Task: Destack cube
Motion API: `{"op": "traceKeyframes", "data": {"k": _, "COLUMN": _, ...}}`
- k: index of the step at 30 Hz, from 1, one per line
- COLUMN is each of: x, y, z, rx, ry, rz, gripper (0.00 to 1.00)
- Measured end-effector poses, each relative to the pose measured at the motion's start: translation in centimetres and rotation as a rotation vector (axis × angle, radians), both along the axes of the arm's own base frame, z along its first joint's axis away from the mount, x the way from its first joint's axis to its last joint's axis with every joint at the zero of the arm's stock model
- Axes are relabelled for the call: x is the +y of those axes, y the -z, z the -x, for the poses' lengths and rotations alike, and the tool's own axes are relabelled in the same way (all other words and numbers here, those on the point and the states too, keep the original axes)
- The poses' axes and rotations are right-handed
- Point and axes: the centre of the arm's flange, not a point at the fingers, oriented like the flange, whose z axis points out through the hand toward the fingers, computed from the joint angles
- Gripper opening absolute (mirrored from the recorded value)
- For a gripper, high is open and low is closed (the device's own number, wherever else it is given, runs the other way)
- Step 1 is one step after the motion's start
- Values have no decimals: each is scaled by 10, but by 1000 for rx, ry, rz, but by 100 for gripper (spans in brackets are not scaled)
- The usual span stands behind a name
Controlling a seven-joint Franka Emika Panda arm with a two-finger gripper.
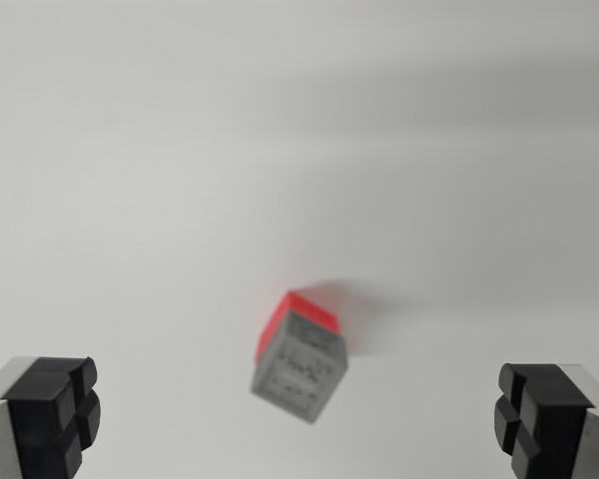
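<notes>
— Where is the stack?

— Toward the near edge of the white table (180, 150): a grey cube (299, 374) atop a red cube (298, 309).

— Your gripper (299, 419)?

— Spread wide, holding nothing. I should centre over the grey one, descend straight, and pinch its flat, speckled sides without nudging the smooth red block.

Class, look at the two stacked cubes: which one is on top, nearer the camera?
The grey cube with dark markings is on top; the red cube shows only as an edge beneath it.
</notes>
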Motion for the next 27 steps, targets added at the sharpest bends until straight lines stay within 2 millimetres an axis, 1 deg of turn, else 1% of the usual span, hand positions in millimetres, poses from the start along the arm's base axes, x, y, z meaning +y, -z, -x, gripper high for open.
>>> {"op": "traceKeyframes", "data": {"k": 9, "x": 1, "y": 11, "z": 8, "rx": 5, "ry": 32, "rz": -3, "gripper": 100}}
{"op": "traceKeyframes", "data": {"k": 22, "x": 4, "y": 39, "z": 26, "rx": 17, "ry": 106, "rz": -6, "gripper": 100}}
{"op": "traceKeyframes", "data": {"k": 27, "x": 6, "y": 53, "z": 35, "rx": 23, "ry": 143, "rz": -7, "gripper": 100}}
